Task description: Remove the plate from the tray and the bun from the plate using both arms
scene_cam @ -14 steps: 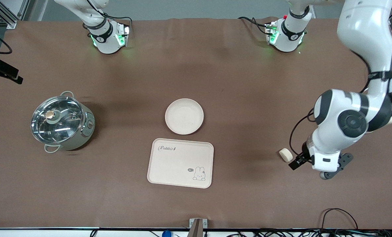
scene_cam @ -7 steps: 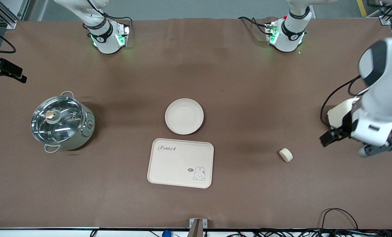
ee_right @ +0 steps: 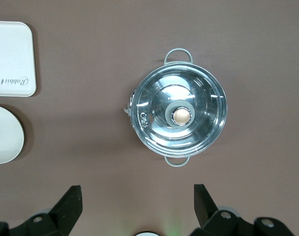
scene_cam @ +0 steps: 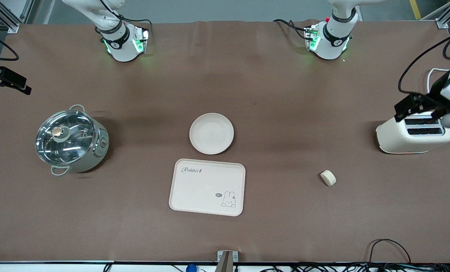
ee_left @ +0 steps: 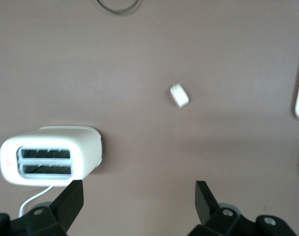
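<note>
Left hand hangs spread, empty, over brown table by toaster; right hand spread above pot.

Left gripper now over toaster

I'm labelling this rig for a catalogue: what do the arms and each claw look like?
Both arms are glossy white with black joint bands; their bases glow green and trail black cables. The left claw and right claw are matte black, with two angular fingers each.
</note>
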Controlling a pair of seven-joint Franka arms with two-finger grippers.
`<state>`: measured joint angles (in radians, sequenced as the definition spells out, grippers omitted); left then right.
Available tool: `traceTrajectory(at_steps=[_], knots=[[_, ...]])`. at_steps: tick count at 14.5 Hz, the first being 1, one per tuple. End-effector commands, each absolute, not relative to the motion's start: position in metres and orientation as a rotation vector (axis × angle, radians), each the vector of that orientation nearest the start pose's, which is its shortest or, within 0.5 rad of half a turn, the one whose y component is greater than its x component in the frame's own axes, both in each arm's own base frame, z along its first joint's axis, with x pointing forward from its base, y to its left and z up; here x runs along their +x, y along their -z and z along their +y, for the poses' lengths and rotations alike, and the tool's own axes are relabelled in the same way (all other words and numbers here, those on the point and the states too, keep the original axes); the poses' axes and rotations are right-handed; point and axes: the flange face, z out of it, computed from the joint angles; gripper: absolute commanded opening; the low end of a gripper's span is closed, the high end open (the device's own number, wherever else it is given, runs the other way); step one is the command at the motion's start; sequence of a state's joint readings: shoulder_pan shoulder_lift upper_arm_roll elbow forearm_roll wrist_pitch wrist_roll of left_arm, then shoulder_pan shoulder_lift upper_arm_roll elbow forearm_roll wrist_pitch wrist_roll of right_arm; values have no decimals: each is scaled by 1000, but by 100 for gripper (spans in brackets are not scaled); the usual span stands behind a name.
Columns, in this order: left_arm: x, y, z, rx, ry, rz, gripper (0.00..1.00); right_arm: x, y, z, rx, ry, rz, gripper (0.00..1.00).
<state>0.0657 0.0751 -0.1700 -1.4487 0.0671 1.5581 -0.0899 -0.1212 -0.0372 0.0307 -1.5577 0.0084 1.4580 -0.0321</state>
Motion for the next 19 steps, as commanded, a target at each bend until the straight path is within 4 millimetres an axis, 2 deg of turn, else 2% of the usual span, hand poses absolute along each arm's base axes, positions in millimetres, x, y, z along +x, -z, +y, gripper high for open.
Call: traceTrajectory(at_steps=[1, 3, 6, 10, 13, 16, 19], knots=[[537, -651, -50, -3101, 6, 68, 100, 520, -644, -43, -3130, -98, 83, 100], [517, -652, -48, -3134, 1, 48, 100, 521, -644, -42, -3132, -96, 81, 100], [508, -656, -48, -3132, -13, 45, 100, 520, -645, -41, -3132, -96, 79, 100], [508, -657, -49, -3134, -13, 48, 100, 521, -645, -39, -3133, -86, 74, 100], [512, -661, -60, -3133, 6, 81, 100, 520, -645, -39, -3131, -96, 74, 100], [518, -651, -67, -3132, -25, 96, 100, 520, -645, -39, -3132, -96, 74, 100], [521, -654, -70, -3135, -11, 84, 100, 521, -646, -41, -3132, -86, 79, 100]])
